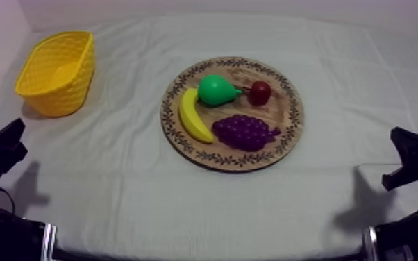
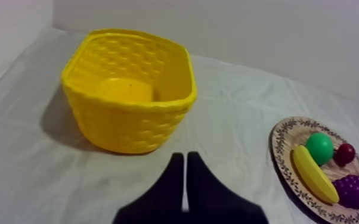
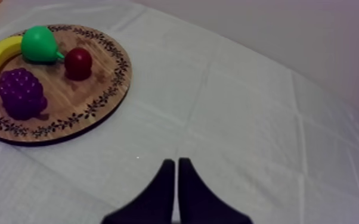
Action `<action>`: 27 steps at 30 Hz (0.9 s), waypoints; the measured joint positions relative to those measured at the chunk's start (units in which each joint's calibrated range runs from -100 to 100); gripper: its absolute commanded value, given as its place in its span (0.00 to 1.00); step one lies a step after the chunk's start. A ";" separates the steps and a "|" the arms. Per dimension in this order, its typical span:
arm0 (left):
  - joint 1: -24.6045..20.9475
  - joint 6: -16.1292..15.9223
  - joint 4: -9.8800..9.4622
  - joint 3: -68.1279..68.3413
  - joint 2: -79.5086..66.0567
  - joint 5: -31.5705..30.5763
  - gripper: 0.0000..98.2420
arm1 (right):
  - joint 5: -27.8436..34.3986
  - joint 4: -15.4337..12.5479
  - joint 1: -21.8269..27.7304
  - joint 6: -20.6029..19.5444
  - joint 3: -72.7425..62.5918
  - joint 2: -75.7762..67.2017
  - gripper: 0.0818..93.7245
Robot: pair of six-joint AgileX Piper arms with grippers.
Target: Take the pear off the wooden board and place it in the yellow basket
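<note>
A green pear [image 1: 216,90] lies on the round wooden board [image 1: 288,104] at the table's middle, between a banana [image 1: 194,116] and a small red fruit [image 1: 259,92]. The yellow basket [image 1: 55,73] stands at the far left with nothing in it. My left gripper [image 1: 14,132] hovers at the left, far from the board; its fingers lie together as a wedge [image 2: 185,164] pointing at the basket [image 2: 128,98]. My right gripper [image 1: 399,137] sits low at the right, shut [image 3: 176,167] on nothing, with the pear [image 3: 39,43] well beyond it.
A purple bunch of grapes [image 1: 244,132] lies on the board's near side. Bare cloth stretches between the basket and the board. Walls rise behind the table and along its left side.
</note>
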 measured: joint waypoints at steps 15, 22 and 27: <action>-0.45 -1.31 -0.13 0.00 0.00 0.91 0.00 | 0.00 0.00 0.00 -0.03 0.00 0.00 0.00; -0.45 -3.41 -0.10 0.00 0.00 0.91 0.00 | 0.00 0.00 0.00 -0.03 0.00 0.00 0.00; -0.87 -5.33 1.13 -0.79 1.78 0.10 0.00 | 0.00 0.00 0.00 -0.03 0.00 0.00 0.00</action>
